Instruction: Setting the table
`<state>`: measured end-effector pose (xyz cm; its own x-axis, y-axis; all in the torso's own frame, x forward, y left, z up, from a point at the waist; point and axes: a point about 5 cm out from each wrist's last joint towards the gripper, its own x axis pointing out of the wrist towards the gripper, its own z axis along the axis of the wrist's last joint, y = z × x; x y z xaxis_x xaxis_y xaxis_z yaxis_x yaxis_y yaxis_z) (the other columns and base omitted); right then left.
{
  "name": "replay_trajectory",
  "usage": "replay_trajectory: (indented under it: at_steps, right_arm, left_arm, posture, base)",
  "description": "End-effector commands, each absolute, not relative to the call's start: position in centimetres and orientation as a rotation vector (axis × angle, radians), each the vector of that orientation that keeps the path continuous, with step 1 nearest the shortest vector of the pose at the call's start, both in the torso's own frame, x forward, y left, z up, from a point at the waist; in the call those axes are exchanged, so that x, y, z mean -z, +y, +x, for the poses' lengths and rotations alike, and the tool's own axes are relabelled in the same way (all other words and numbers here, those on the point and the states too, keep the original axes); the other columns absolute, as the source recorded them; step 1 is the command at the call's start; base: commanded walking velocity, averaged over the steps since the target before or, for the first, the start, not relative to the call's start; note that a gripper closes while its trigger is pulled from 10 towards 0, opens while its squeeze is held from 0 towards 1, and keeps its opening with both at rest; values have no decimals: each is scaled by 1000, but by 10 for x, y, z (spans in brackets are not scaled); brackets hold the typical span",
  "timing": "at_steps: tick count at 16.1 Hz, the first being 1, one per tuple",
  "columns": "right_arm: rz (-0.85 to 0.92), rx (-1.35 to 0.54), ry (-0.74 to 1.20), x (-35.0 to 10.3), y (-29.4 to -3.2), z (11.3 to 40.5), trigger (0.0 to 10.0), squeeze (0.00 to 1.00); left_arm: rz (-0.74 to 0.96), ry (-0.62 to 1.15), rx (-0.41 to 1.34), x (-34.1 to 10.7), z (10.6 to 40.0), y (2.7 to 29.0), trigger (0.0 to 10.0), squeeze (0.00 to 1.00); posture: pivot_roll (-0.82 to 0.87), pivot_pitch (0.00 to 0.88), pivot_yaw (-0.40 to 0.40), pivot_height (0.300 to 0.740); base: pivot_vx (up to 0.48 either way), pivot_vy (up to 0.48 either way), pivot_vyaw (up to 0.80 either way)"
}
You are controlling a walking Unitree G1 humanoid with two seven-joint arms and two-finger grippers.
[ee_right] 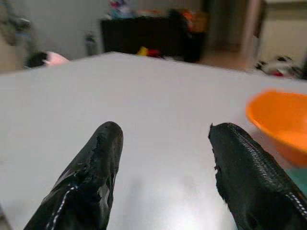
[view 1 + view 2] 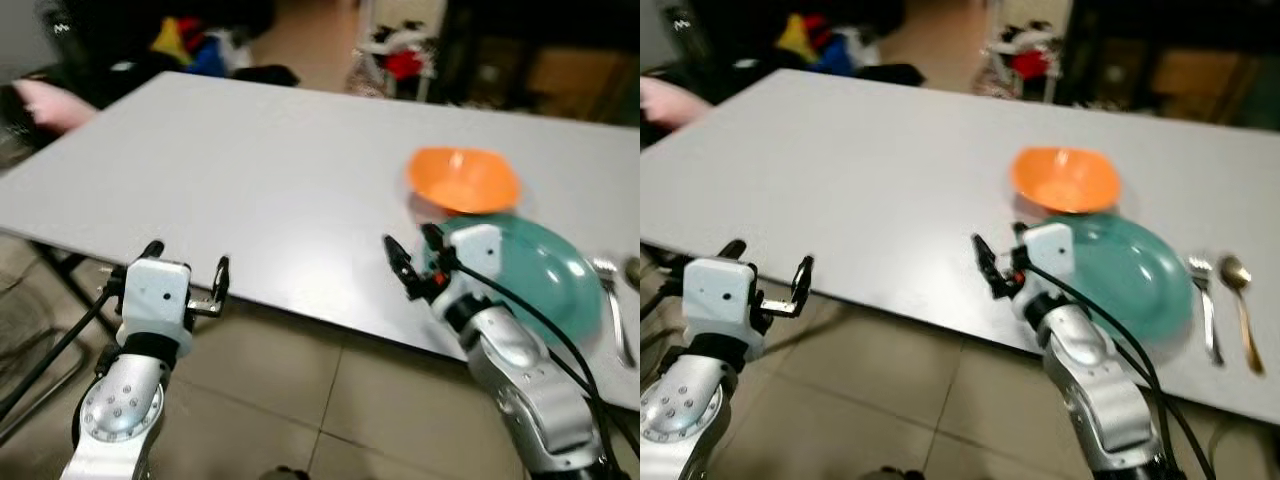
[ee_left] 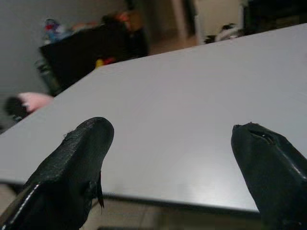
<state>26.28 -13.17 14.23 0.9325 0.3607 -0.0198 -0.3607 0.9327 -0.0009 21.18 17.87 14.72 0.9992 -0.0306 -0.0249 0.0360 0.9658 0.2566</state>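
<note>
An orange bowl (image 2: 463, 179) rests on the grey table (image 2: 250, 160), touching the far rim of a teal plate (image 2: 545, 270) near the front edge. A fork (image 2: 1204, 300) and a spoon (image 2: 1240, 310) lie right of the plate. My right gripper (image 2: 412, 258) hovers open over the table's front edge, just left of the plate, with nothing between its fingers (image 1: 91, 177). My left gripper (image 2: 186, 268) stands open and empty off the table's near edge, at the left.
Tiled floor (image 2: 330, 390) lies below the table's front edge. Dark furniture with bright toys (image 2: 190, 40) stands beyond the far left corner. A pink object (image 2: 50, 100) sits at the far left. More clutter (image 2: 400, 55) is behind the table.
</note>
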Motion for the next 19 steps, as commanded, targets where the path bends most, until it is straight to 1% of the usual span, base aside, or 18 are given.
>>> replay_trajectory:
  at_steps: [1,6,7,19]
  right_arm:
    - [1,-365,12,-144,-136,266,10000,0]
    - [16,-399,44,-138,-130,267,10000,0]
    - [29,-393,55,-136,-129,268,10000,0]
    - [62,-420,72,-135,-116,278,10000,0]
  left_arm:
    - [253,5,48,-151,212,177,10000,0]
    - [243,26,38,-146,205,176,10000,0]
    - [243,28,35,-146,203,176,10000,0]
    - [260,53,-17,-150,191,187,10000,0]
  posture:
    - [-47,0,66,740]
    - [-29,0,46,740]
    - [-24,0,43,740]
    - [18,0,6,740]
  base:
    - [0,0,800]
    - [0,0,800]
    - [0,244,800]
    - [0,359,800]
